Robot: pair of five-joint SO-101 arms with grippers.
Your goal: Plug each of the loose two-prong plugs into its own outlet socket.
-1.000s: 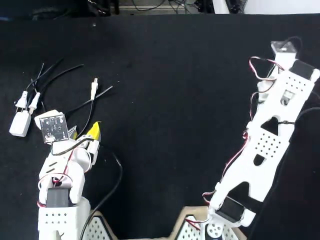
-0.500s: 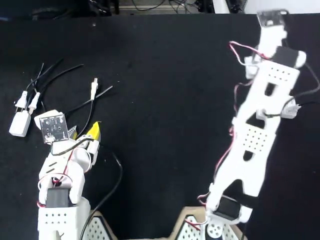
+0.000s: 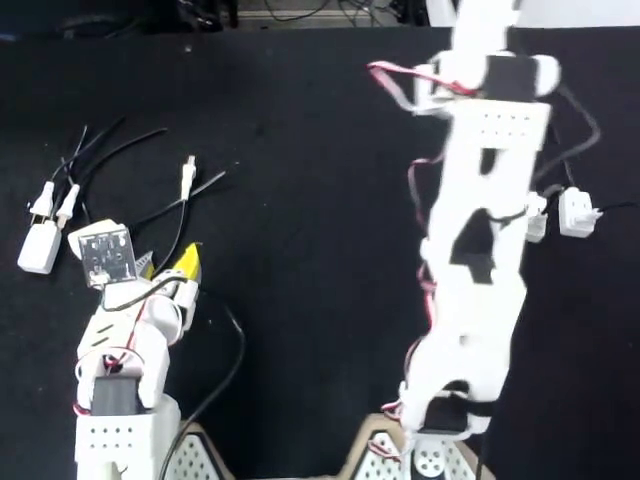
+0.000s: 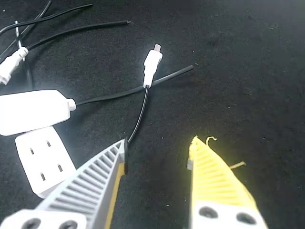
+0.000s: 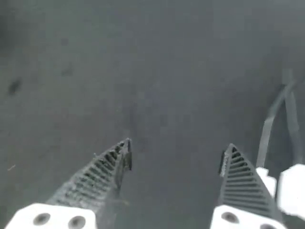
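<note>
Left pincer [image 4: 158,142] and right pincer [image 5: 177,147] both gape, empty. The small white two-prong plug [image 4: 152,64] on a black cord [image 4: 138,117] lies on the black table [image 4: 248,71] ahead of the left one, near the white socket block [image 4: 43,160]. The step in hand is drawing the right arm up and away, I judge; next, clamp the plug's body squarely.

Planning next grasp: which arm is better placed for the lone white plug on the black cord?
Left. The left tool, open, faces the small white two-prong plug close ahead; the right tool faces bare black tabletop.
</note>
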